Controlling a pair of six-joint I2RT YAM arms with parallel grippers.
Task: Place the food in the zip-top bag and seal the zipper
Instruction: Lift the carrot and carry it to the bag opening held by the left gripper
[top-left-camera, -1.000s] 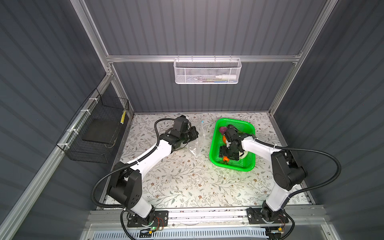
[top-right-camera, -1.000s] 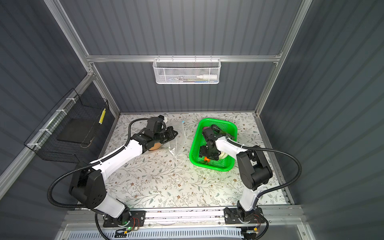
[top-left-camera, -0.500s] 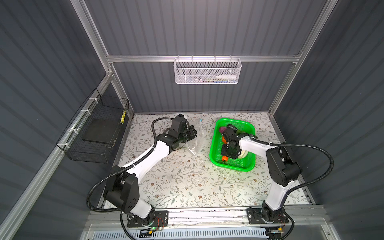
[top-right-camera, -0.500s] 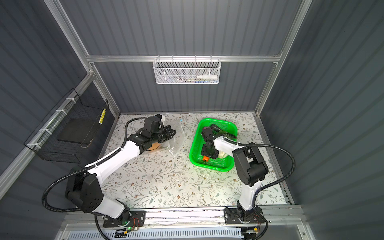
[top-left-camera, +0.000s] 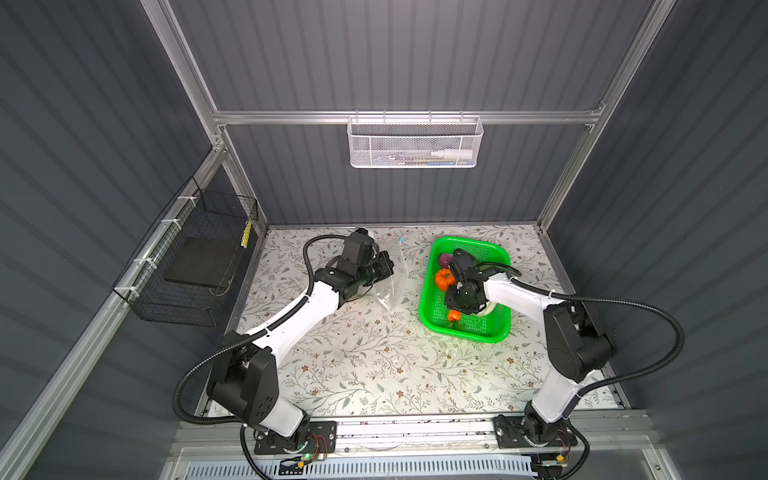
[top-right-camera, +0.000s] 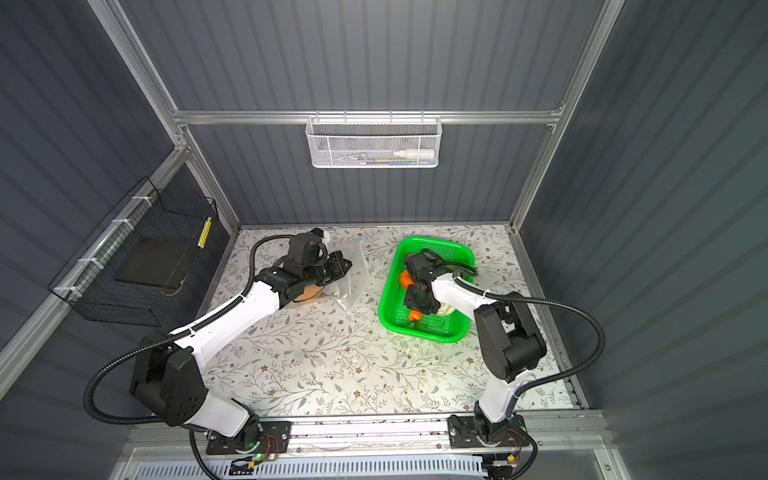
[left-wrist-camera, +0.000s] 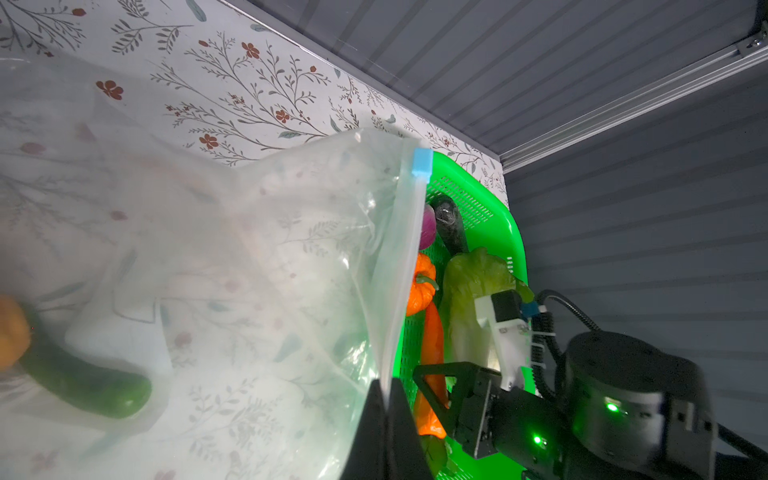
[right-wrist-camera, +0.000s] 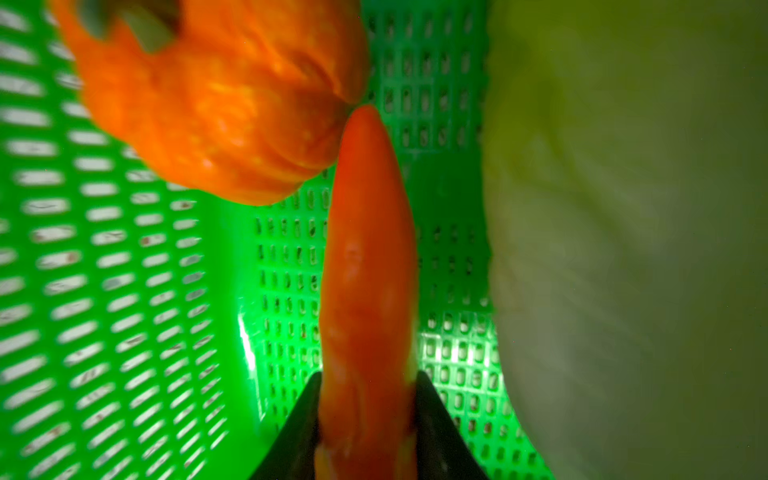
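The clear zip-top bag (top-left-camera: 390, 276) lies left of the green basket (top-left-camera: 465, 330), its mouth turned toward the basket. My left gripper (left-wrist-camera: 386, 399) is shut on the zipper strip (left-wrist-camera: 405, 257), well away from the light-blue slider tab (left-wrist-camera: 422, 161). Inside the bag lie a green vegetable (left-wrist-camera: 91, 386) and an orange lump (left-wrist-camera: 10, 332). My right gripper (right-wrist-camera: 368, 399) is down in the basket, its fingers pressed on both sides of the orange carrot (right-wrist-camera: 368, 270). The carrot's tip touches the pumpkin (right-wrist-camera: 216, 104). The pale cabbage (right-wrist-camera: 623, 249) lies alongside.
The purple onion (left-wrist-camera: 428, 228) and the dark eggplant (left-wrist-camera: 451, 226) sit at the basket's far end. A white mesh basket (top-left-camera: 415, 143) hangs on the back wall. A black wire basket (top-left-camera: 195, 266) hangs on the left wall. Flowered table (top-left-camera: 374, 365) lies in front.
The right gripper's jaws have closed onto the carrot in the basket. The left arm has shifted a little while keeping its hold on the bag.
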